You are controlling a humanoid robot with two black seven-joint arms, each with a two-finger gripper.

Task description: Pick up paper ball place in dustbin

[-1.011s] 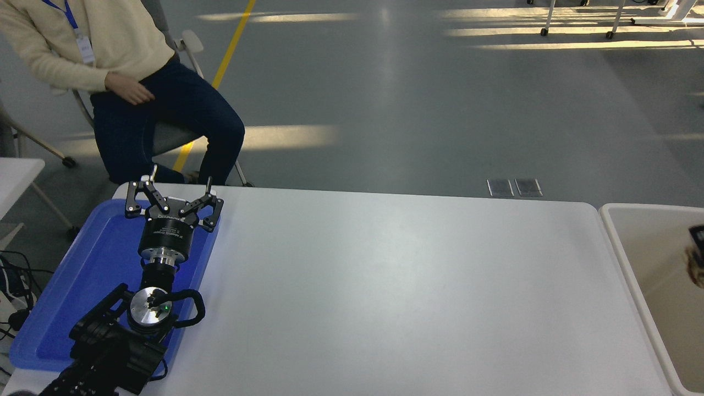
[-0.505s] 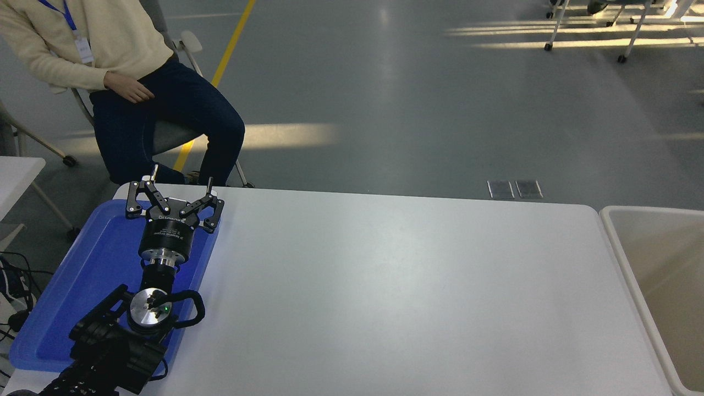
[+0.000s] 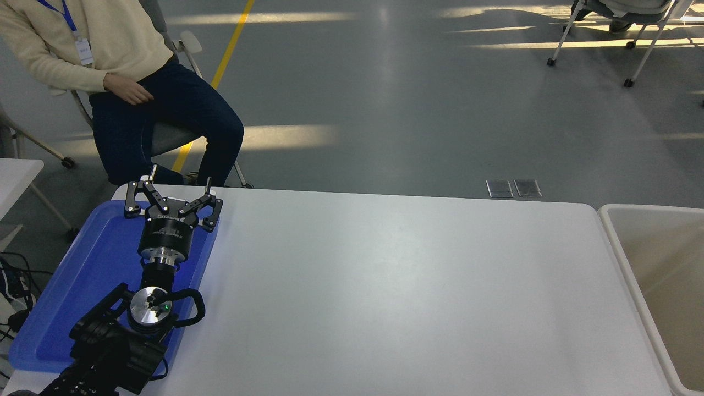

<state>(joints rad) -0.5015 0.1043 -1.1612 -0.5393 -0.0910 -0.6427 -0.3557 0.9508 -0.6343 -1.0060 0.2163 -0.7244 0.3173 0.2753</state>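
The dustbin (image 3: 627, 242) is a cream plastic bin with a pale rounded rim at the table's right edge; only its left part shows, and what shows of its inside is bare. The paper ball is out of view. My left gripper (image 3: 175, 190) is parked over the blue tray at the lower left, open and holding nothing. My right gripper and arm are out of view.
A flat blue tray (image 3: 71, 291) lies at the table's left edge under the left arm. A person sits on a chair (image 3: 165, 135) beyond the table's far left corner, a hand (image 3: 129, 91) resting on a thigh. Chairs on castors stand far off at the top right.
One second ago a dark gripper part and a tan wad showed at the right edge over the bin. Both have gone out of view. The left arm has not moved.
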